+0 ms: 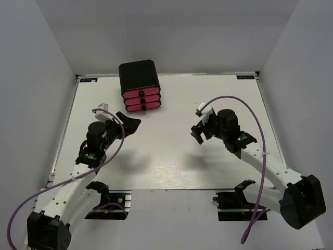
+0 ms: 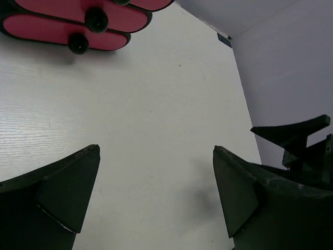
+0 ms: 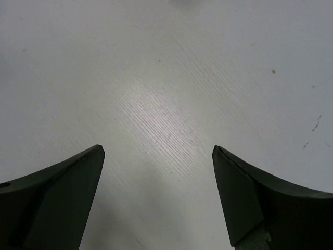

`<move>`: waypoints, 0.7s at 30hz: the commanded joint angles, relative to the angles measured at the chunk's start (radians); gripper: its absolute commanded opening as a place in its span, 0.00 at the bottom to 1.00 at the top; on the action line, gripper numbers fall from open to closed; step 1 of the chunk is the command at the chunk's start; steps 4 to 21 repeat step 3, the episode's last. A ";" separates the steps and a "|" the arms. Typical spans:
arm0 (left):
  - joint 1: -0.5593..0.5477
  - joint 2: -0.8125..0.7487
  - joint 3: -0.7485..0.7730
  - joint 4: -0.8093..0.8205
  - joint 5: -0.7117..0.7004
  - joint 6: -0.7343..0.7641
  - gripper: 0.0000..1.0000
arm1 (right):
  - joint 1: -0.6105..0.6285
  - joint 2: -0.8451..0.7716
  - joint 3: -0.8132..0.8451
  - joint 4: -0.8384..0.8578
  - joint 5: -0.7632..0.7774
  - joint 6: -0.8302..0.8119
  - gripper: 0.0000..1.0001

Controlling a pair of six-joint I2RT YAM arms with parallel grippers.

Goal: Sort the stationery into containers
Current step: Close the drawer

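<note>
The pink drawers (image 1: 142,100) sit stacked in their black box (image 1: 138,76) at the back centre, all pushed in; their black knobs (image 2: 95,19) show at the top left of the left wrist view. No pens and no white block show in any view. My left gripper (image 1: 131,124) is open and empty just in front of the drawers; bare table lies between its fingers (image 2: 156,151). My right gripper (image 1: 197,134) is open and empty over bare table at centre right (image 3: 156,148).
White walls enclose the white table (image 1: 171,161) on the left, back and right. The right gripper's black fingers (image 2: 294,136) show at the right edge of the left wrist view. The arm bases and purple cables stand at the near edge.
</note>
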 commanded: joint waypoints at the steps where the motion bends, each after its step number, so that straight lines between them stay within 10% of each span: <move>1: -0.002 -0.058 0.026 -0.112 0.045 0.102 1.00 | 0.000 -0.008 0.078 -0.043 0.056 0.106 0.90; 21: -0.002 -0.085 0.026 -0.121 0.045 0.102 1.00 | -0.001 -0.017 0.072 -0.039 0.056 0.105 0.90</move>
